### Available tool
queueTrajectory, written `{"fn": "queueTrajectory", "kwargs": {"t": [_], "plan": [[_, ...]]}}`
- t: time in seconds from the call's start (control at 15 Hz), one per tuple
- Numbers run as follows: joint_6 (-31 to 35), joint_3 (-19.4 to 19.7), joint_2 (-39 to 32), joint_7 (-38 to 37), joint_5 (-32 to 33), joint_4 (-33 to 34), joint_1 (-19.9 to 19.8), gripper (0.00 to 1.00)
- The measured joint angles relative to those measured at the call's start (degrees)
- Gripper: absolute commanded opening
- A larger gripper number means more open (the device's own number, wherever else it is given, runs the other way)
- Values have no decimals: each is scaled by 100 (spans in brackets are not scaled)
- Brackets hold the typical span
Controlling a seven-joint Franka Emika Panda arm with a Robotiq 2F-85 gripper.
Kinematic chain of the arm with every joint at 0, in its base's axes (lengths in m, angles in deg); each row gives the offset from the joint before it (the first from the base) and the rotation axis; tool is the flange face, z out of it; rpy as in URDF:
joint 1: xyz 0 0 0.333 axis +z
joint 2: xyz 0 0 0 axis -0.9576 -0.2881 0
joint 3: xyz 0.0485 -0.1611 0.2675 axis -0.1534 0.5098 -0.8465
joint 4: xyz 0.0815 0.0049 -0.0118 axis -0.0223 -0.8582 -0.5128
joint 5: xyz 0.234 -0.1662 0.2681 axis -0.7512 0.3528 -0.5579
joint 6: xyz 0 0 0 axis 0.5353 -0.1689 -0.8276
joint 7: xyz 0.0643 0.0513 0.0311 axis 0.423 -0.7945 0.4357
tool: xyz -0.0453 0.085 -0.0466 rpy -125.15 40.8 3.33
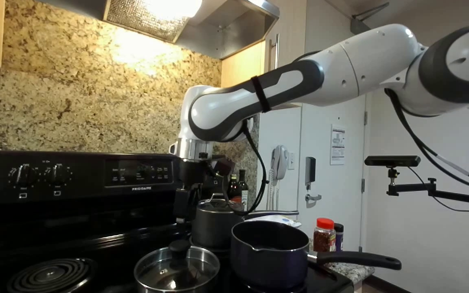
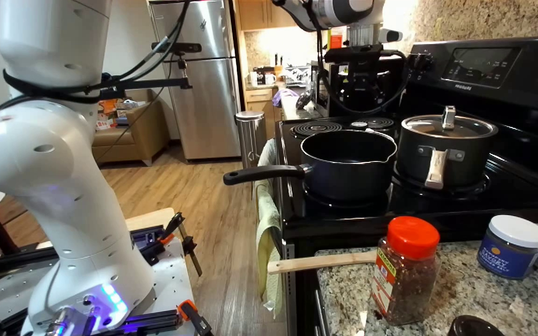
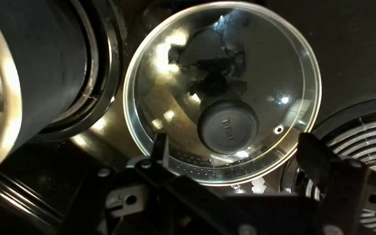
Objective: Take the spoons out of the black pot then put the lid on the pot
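On the near bench (image 2: 460, 275) stands a red-capped jar (image 2: 409, 270), hiding one end of a wooden spoon (image 2: 315, 263) whose handle juts past the edge. Beyond, the black pot (image 2: 348, 179) sits on the stove (image 2: 526, 192), just beside a grey lidded pot (image 2: 465, 161). Farther along lies the glass lid (image 3: 222, 94), and above it hangs the tool (image 3: 232, 140), its fingers spread wide. A steel fridge (image 2: 199, 98) stands well behind.

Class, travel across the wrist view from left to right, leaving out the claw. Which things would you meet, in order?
Dark lidded pot, cut off by the picture's edge → round glass lid → coil burner.
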Motion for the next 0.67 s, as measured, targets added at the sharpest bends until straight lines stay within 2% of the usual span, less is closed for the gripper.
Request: {"fn": "queueTrajectory", "kwargs": {"t": [0.33, 0.67], "plan": [[-371, -88, -579, 754, 0, 652, -40, 100], [-865, -133, -942, 942, 0, 1128, -61, 100]]}}
